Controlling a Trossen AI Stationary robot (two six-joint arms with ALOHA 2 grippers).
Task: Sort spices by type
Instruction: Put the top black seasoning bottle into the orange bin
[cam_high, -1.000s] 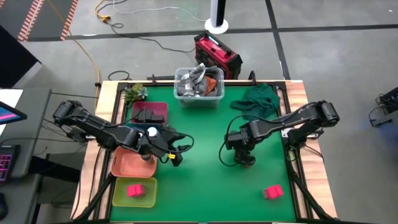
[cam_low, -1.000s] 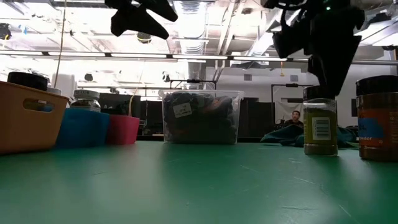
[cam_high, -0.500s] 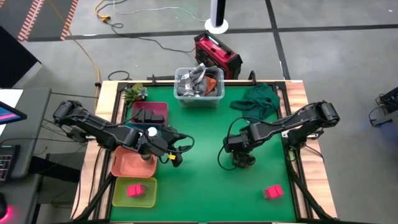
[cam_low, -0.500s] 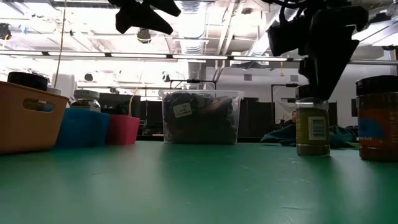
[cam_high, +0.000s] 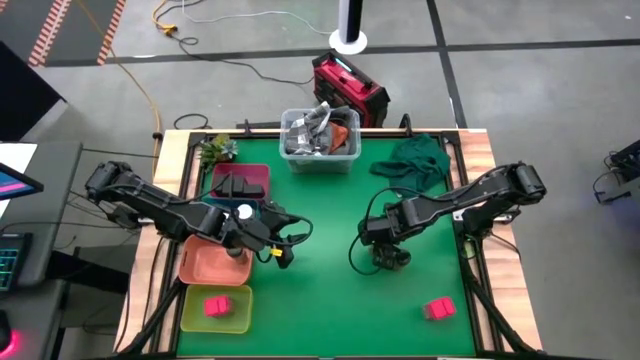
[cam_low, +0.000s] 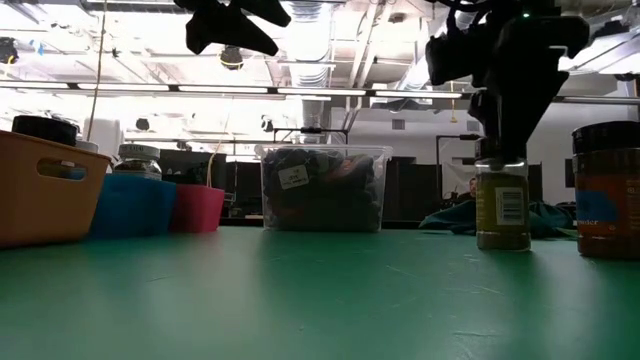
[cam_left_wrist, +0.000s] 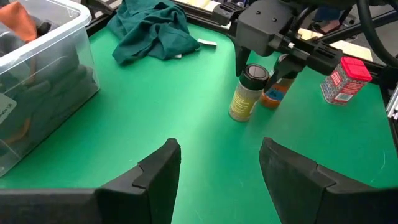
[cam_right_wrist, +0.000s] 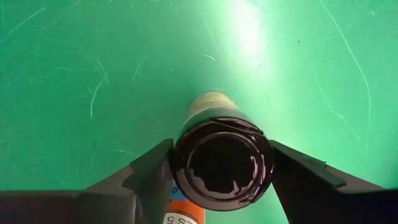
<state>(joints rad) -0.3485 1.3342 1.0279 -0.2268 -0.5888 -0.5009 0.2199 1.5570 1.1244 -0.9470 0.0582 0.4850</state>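
A round spice jar (cam_low: 502, 210) with a black lid and yellow-green contents stands upright on the green table, right of centre. My right gripper (cam_high: 385, 245) is directly above it, pointing down and shut on its lid; the left wrist view shows this too, gripper (cam_left_wrist: 252, 62) over jar (cam_left_wrist: 242, 102). A second jar with an orange label (cam_low: 607, 200) stands just beside it. A pink-red box (cam_high: 438, 309) lies near the front right. My left gripper (cam_left_wrist: 217, 168) hovers open over bare green mat, to the right of the trays, nothing between its fingers. My right gripper pinches the jar's black lid (cam_right_wrist: 183, 165) between its two fingers (cam_right_wrist: 146, 177), one on each side of the lid's rim. The fingers come from above, pointing down. The jar stays upright with its base (cam_low: 502, 245) on the table.
Along the left edge stand a yellow-green tray (cam_high: 190, 318) holding a pink-red box, an orange tray (cam_high: 200, 268) and a pink tray (cam_high: 262, 172) with black boxes. A clear bin (cam_high: 320, 160) and a green cloth (cam_high: 415, 160) sit at the far side. Bare green mat lies between the arms.
My right gripper has tipped and turned a little over the jar and edged toward the table's left. The jar has slid a short way left with it, still upright on the table. My left gripper has kept still.
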